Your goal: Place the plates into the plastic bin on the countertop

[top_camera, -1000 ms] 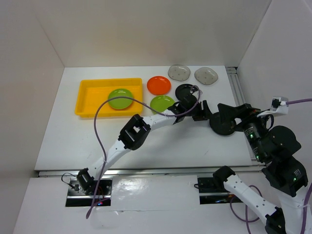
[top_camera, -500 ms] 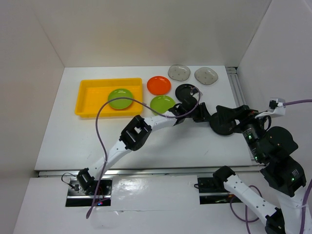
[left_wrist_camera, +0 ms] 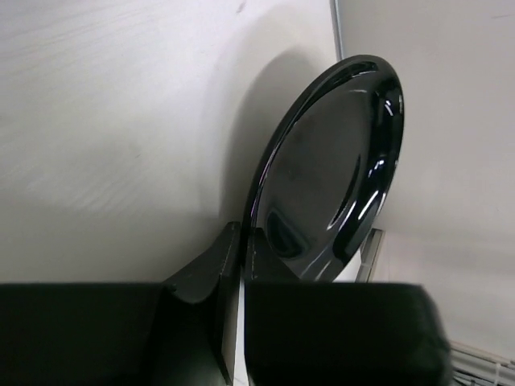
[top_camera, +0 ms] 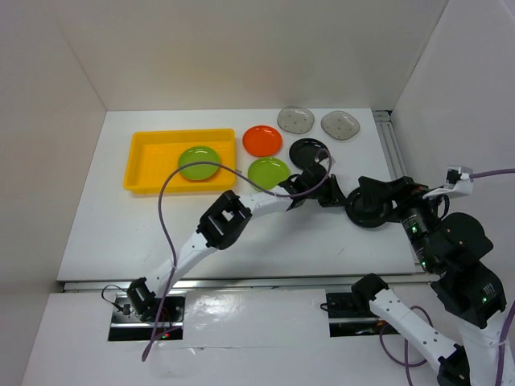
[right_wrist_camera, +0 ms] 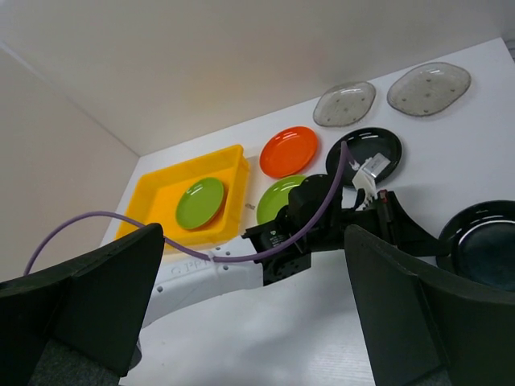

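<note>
At the far left of the white tabletop (top_camera: 121, 233) lies the yellow plastic bin (top_camera: 145, 173), with one lime green plate (top_camera: 199, 162) flat inside it toward its right end. Just right of the bin, on the tabletop, sit an orange plate (top_camera: 262, 141) and, nearer the arms, a second green plate (top_camera: 268, 171). Its near edge is covered by the left arm and a purple cable (top_camera: 165, 201).

Next comes a black plate (top_camera: 309, 151), its near rim hidden behind the left wrist. Behind it, by the back wall, two smoky-grey plates (top_camera: 295, 120) (top_camera: 340, 125) lie side by side and apart from each other.

The left end effector (top_camera: 336, 195) reaches right, and in the wrist view its fingers (left_wrist_camera: 209, 269) are pinched together on the rim of a second black plate (left_wrist_camera: 338, 177). This plate looks tilted there, with its lower edge lost behind the fingers. From above it merges with the dark parts of the right arm, so I cannot tell whether it touches the tabletop. It is well apart from the bin.

The right end effector (right_wrist_camera: 251, 233) has its fingers spread wide apart and holds nothing. Both fingers are cut off by the bottom of its own view, and the right one hides part of the second black plate. From above it is hard to pick out.
</note>
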Robot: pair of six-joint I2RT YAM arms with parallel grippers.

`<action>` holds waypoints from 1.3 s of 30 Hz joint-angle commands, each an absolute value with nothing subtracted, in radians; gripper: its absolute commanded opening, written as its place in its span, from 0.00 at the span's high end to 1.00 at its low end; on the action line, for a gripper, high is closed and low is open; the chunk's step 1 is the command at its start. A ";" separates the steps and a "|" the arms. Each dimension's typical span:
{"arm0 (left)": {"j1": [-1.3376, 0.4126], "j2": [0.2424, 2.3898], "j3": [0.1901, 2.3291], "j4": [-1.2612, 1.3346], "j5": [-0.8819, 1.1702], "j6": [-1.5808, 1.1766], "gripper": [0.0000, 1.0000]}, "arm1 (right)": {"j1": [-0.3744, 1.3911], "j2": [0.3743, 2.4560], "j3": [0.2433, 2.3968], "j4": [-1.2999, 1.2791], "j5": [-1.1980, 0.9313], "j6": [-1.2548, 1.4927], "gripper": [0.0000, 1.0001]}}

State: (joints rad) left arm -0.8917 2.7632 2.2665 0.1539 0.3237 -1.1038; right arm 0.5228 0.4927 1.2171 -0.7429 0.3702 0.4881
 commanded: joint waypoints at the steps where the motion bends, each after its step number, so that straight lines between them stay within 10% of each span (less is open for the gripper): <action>1: -0.836 2.648 2.179 0.164 0.347 -1.095 1.00 | 0.515 0.480 1.213 -0.761 0.393 0.494 0.00; 21: 0.038 1.669 1.514 -0.382 0.161 -0.850 1.00 | 0.506 0.500 1.035 -0.543 0.266 0.503 0.00; 39: 0.140 1.818 1.364 -0.265 0.293 -0.785 1.00 | 0.497 0.549 0.919 -0.465 0.236 0.522 0.00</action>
